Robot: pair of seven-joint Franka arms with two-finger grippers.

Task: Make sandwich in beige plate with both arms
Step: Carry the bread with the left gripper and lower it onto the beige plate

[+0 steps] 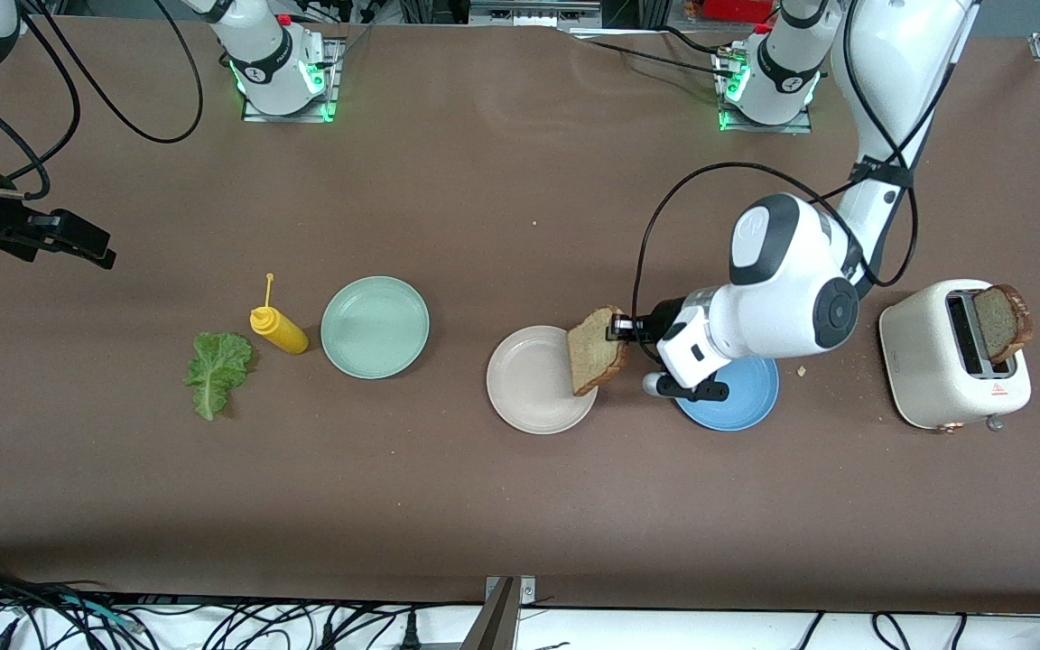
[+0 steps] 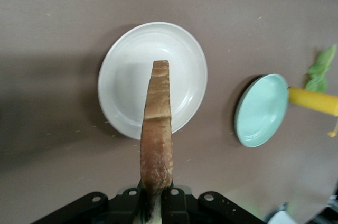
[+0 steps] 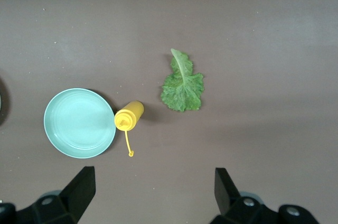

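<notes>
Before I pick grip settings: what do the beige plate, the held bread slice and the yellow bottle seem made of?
Beige plate: probably matte plastic or melamine; even colour, soft sheen, though ceramic is possible. Bread slice, held upright over that plate in the shut left gripper: stiff and porous, with a darker crust, possibly a foam prop. Yellow bottle: likely squeezable plastic, smooth and slightly glossy.

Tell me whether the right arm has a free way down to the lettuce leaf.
Probably yes. The right gripper is open above the table, and the lettuce leaf lies bare, apart from the yellow bottle beside it.
</notes>
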